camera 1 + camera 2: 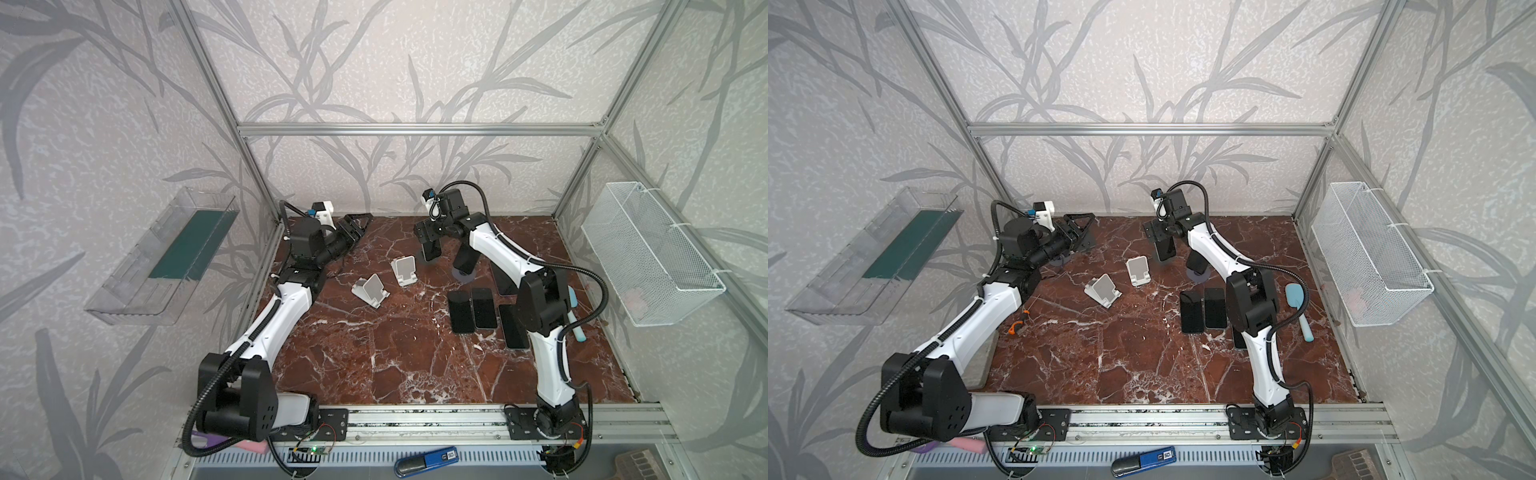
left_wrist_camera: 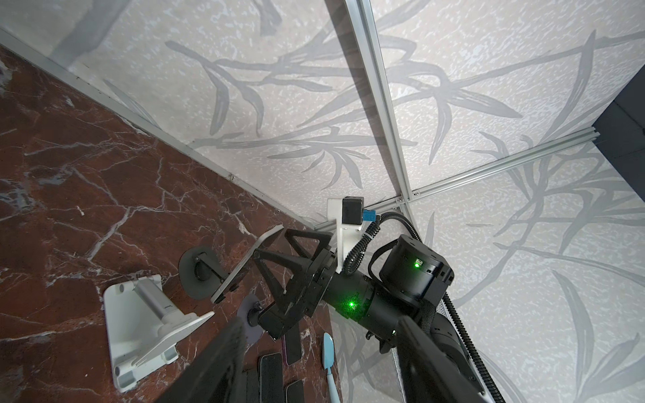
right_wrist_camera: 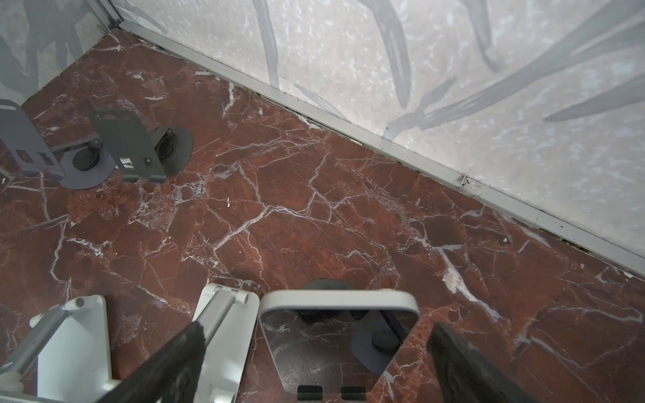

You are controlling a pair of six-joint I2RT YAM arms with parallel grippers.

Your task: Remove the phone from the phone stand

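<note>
The phone [image 1: 432,252] is not yet lifted, leaning in its black phone stand [image 3: 326,285] far back on the surface [image 1: 374,353]; the right gripper [image 3: 317,329] hangs over it, jaws spread either side, not pinching; the grasp and lift remain; other phones [image 1: 460,311] lie flat nearby; the left gripper [image 1: 360,224] shows jaws partly spread, empty.

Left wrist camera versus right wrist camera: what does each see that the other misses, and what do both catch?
Only the left wrist view shows the right arm, its black jaws open, black phones lying flat and a light blue spatula. Only the right wrist view shows the silver-edged phone's glossy screen and two dark grey metal stands near a corner. Both show the red-brown marble tabletop and a white folding stand.
</note>
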